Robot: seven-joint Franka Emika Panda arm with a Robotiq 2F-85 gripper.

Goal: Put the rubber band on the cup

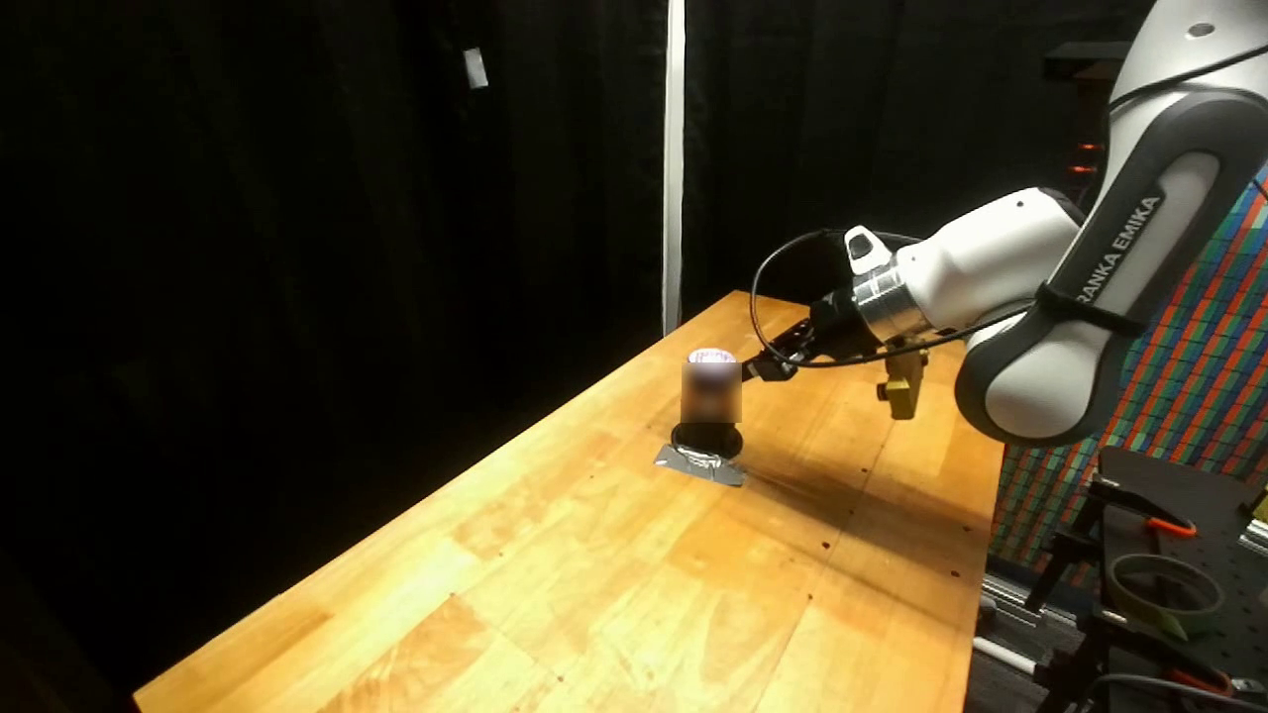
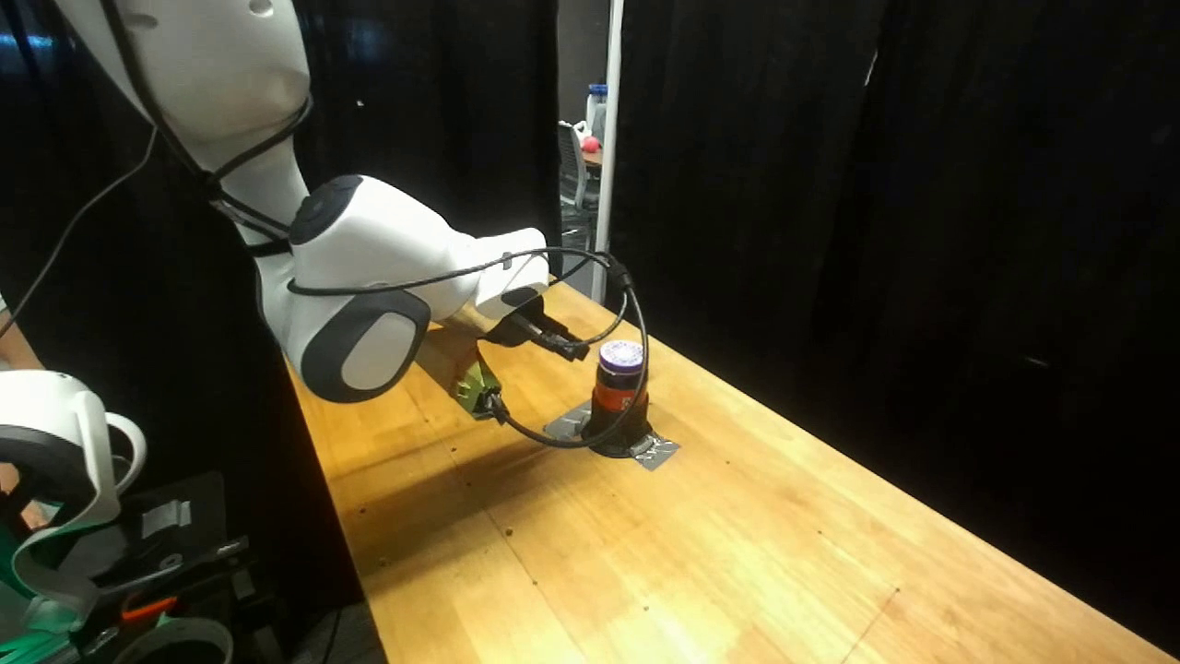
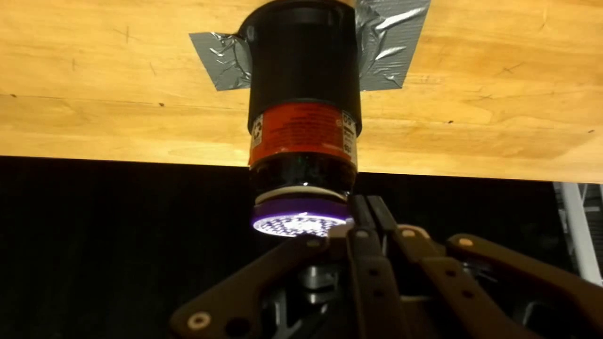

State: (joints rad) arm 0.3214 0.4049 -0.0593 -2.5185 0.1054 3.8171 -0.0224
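The dark, red-labelled cup point(image 3: 304, 127) has a purple lid point(image 3: 299, 208); at the lid's wrist-view three o'clock, the gripper point(image 3: 368, 203) stands narrow.

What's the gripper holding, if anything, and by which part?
Nothing visible: the gripper is closed near the jar, not around it. Whether something thin is pinched inside can't be told.

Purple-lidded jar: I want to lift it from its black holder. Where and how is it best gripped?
Probably by the sides of its purple lid, coming from above with the fingers straddling it: the jar stands upright, its round lid exposed, while the black holder encloses the lower part.
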